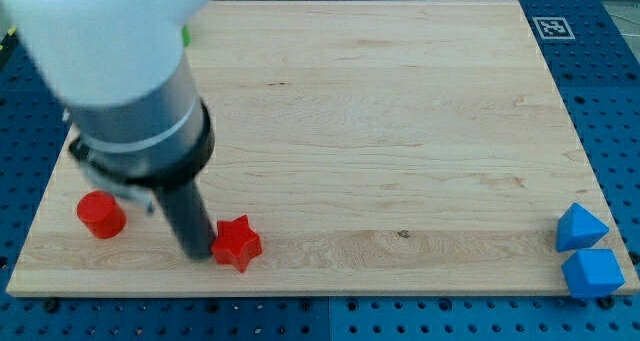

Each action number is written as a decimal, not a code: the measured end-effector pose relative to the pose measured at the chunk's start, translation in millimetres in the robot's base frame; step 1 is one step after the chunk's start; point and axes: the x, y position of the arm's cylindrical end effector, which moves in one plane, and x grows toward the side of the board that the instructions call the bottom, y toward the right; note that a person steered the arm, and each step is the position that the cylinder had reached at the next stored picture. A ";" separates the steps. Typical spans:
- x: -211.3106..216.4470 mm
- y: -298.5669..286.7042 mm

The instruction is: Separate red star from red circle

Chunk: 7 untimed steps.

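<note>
My tip [197, 253] is sitting on the wooden board [380, 131] at the near left, and it is pressing against the left side of the red star [237, 243], or standing just beside it; the exact contact is too fine to tell. There is no hand or jaw on this arm, only the straight dark rod [185, 216], so nothing is spreading, closing or pinching. Above the rod the grey and white body of the arm [120, 71] is filling the far left of the view and is hiding part of the board behind it.

The red star is lying flat near the near edge of the board, to the right of my tip. The red circle [101, 214] is lying to the left of the rod, a little farther back than the star, so the rod is standing between the two red blocks and they are apart, not touching.

Well away at the near right corner, two blue blocks are sitting close together: one blue block [581, 227] with slanted faces, and a second blue block [593, 272] just nearer than it, at the very edge of the board. Their exact shapes are hard to make out.

No container is showing anywhere on the board. The only marking is a black and white square tag [552, 27] at the far right corner; it is carrying a pattern, not readable writing. The board is resting on a blue perforated table [610, 101].
</note>
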 end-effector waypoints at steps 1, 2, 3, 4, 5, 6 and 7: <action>11.5 -1.8; -0.2 19.3; -30.4 40.2; -34.5 40.2; -37.4 40.2; -37.6 40.2; -38.3 40.2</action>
